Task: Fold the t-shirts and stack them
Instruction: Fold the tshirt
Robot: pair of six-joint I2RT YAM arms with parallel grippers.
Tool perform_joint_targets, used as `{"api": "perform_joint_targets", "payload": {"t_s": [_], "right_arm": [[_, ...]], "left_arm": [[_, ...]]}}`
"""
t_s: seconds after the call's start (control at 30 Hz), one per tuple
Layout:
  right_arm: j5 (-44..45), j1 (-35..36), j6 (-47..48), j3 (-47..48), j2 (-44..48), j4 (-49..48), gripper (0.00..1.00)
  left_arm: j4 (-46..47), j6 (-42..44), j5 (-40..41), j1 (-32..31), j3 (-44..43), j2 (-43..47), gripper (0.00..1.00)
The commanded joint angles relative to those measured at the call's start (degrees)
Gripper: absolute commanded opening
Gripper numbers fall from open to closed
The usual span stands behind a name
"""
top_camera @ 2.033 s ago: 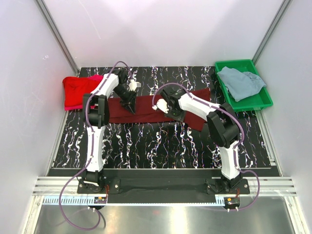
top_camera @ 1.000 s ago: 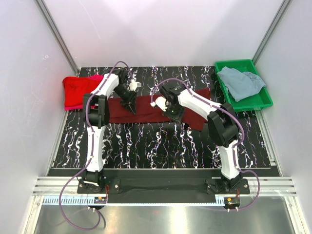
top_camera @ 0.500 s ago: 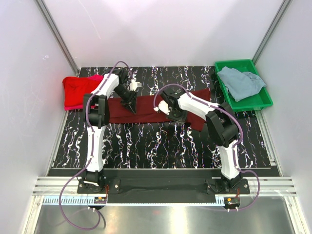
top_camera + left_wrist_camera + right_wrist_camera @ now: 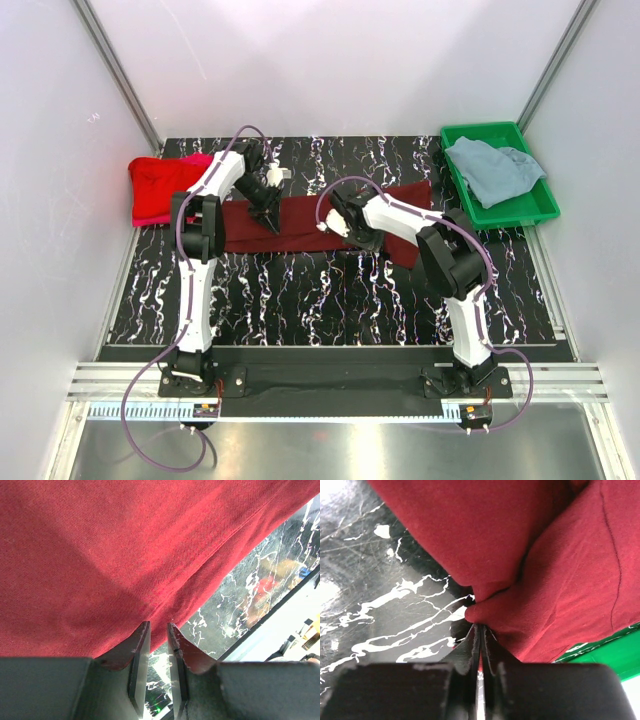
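Observation:
The dark maroon t-shirt [image 4: 300,225] lies as a long band across the middle of the table. My left gripper [image 4: 268,222] stands on its left part; in the left wrist view [image 4: 158,625] its jaws are a narrow gap apart at the cloth's [image 4: 125,545] near edge, with bare table between them. My right gripper [image 4: 345,236] is shut on a pinched fold of the maroon cloth [image 4: 560,580], as the right wrist view [image 4: 479,625] shows. The bright red t-shirt [image 4: 155,180] lies on the pink one [image 4: 150,217] at the far left. The grey-blue t-shirt [image 4: 490,168] lies in the tray.
The green plastic tray [image 4: 455,135] stands at the back right corner; its rim shows in the right wrist view [image 4: 600,655]. The table top [image 4: 300,300] is black with white marbling. White walls close in the left, back and right sides.
My right gripper has shifted a little nearer and rightward along the maroon shirt's near edge and is now pinching a fold. My left arm has not moved.

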State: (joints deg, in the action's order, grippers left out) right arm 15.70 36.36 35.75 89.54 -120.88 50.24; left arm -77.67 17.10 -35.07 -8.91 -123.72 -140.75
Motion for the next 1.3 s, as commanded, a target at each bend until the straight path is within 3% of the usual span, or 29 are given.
{"api": "perform_joint_targets", "payload": {"t_s": [0.0,0.47,0.57,0.67,0.73,0.97,1.27], "right_arm": [[2.1,-0.1,0.4,0.0,1.4,-2.4,0.03],[-17.5,0.0,-7.3,15.8,1.7,13.9,0.00],[-16.5,0.0,-6.1,13.1,1.8,13.5,0.00],[-11.5,0.0,-5.4,9.4,1.7,11.4,0.29],[-8.9,0.0,-4.2,7.1,2.4,8.2,0.36],[-4.6,-0.1,-2.8,1.5,2.8,4.1,0.38],[-2.0,0.0,-1.2,1.5,3.0,1.3,0.37]], "left_arm": [[-5.5,0.3,-2.0,-0.2,-0.7,1.1,0.26],[-5.7,0.3,-1.6,-0.2,-0.6,2.0,0.26],[-5.6,0.3,-1.6,-0.2,-0.6,2.1,0.26],[-5.7,0.4,-1.6,-0.3,-0.6,2.1,0.26],[-5.7,0.3,-1.6,-0.2,-0.6,2.1,0.26],[-5.7,0.3,-1.9,-0.2,-0.6,1.5,0.26],[-5.8,0.4,-2.0,-0.3,-0.4,1.4,0.26]]}}
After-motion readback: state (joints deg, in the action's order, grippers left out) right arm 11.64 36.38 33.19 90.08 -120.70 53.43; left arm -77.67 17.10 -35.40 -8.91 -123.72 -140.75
